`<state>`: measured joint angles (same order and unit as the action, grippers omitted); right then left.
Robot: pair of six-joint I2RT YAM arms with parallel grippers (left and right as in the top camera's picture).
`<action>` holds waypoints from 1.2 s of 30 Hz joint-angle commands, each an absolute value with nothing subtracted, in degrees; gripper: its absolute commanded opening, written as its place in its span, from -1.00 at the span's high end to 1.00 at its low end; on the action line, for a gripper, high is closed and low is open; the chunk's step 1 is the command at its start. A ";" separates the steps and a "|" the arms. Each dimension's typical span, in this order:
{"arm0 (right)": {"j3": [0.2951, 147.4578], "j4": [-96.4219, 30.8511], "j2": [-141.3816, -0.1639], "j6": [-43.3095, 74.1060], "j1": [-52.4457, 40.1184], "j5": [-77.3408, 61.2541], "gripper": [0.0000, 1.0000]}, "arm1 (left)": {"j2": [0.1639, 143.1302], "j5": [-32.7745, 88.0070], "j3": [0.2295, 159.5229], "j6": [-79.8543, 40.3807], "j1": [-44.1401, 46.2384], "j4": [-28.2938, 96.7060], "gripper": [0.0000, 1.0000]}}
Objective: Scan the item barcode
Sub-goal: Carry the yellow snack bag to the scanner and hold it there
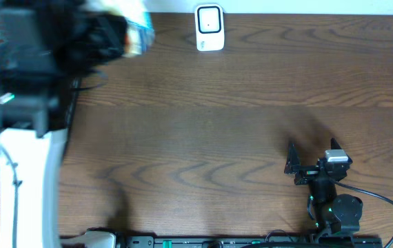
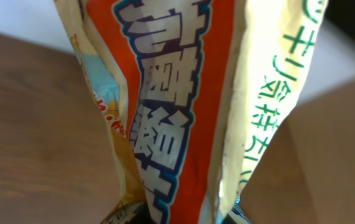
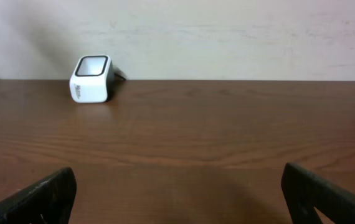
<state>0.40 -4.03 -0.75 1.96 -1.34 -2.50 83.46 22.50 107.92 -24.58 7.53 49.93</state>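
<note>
Holding the item: left fingers (image 1: 114,36) clenched on the packet (image 2: 177,112), raised at the far left corner of the table (image 1: 203,124) (blurred in the overhead view).
Packet: orange face with bold white characters, cream side panels printed in green, its lower end pinched in the grip.
Scanner: small white scanner (image 1: 209,27) standing at the table's far edge, near the packet's right, apart from it.
Right fingers (image 3: 40,196): released, spread wide, low over the near right of the table, facing the scanner.

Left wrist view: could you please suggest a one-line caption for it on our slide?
Packet filling the frame above the wooden table, its orange panel with white characters facing the lens.
</note>
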 commanded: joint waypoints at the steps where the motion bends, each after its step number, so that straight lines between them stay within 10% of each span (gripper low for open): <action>1: 0.36 -4.29 -0.75 2.55 -1.06 -1.87 -0.99 | 90.04 18.46 106.24 -22.52 16.69 50.11 0.85; 18: 0.36 -4.29 -0.75 2.55 -1.06 -1.87 -0.99 | 121.01 18.15 106.24 -28.05 28.05 44.45 0.84; 23: 0.36 -4.29 -0.75 2.55 -1.06 -1.87 -0.99 | 121.54 20.08 106.26 -28.36 28.05 44.69 -0.29; 36: 0.36 -4.29 -0.75 2.55 -1.06 -1.87 -0.99 | 114.48 22.04 106.41 -25.06 28.05 47.94 -0.33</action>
